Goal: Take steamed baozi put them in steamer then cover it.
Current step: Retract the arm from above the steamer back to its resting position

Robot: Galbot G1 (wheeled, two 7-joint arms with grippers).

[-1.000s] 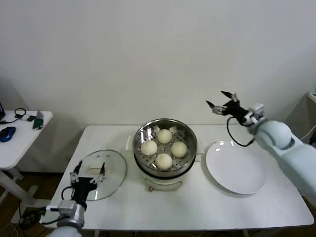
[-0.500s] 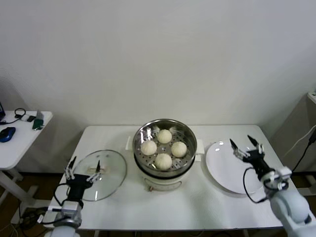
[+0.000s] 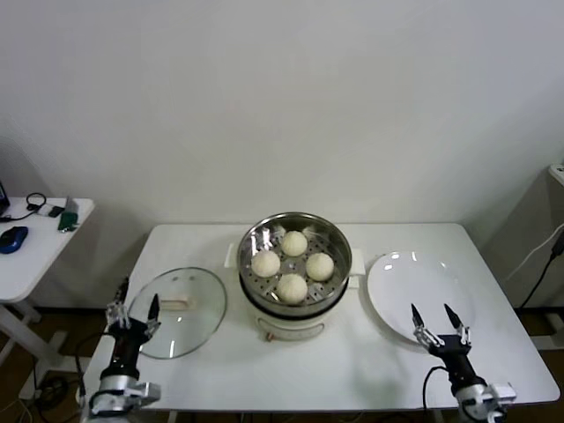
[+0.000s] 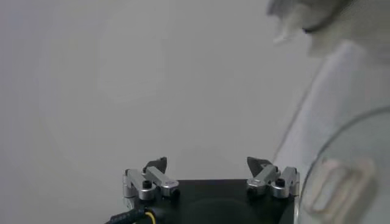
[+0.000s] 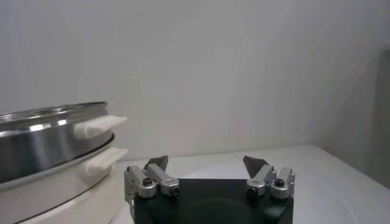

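All four baozi (image 3: 293,263) sit in the steamer (image 3: 335,236), so loading looks done and covering is the step in hand. The cover (image 3: 199,302) lies on the desk (image 3: 352,370) left of the steamer. My left pincer (image 3: 132,308) hovers released at its near edge and must reach in for the handle (image 3: 174,303); my right pincer (image 3: 438,322) waits released by the plate (image 3: 421,282).

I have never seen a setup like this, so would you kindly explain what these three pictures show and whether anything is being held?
It is a two-armed robot at a white table. One picture comes from its head, looking down; the other two come from cameras on each wrist. In the middle stands the steamer with four baozi inside. The glass cover lies on the table on the robot's left, a white plate on its right. The left gripper hovers at the cover's near edge, the right gripper at the plate's near edge. Both are open and hold nothing.
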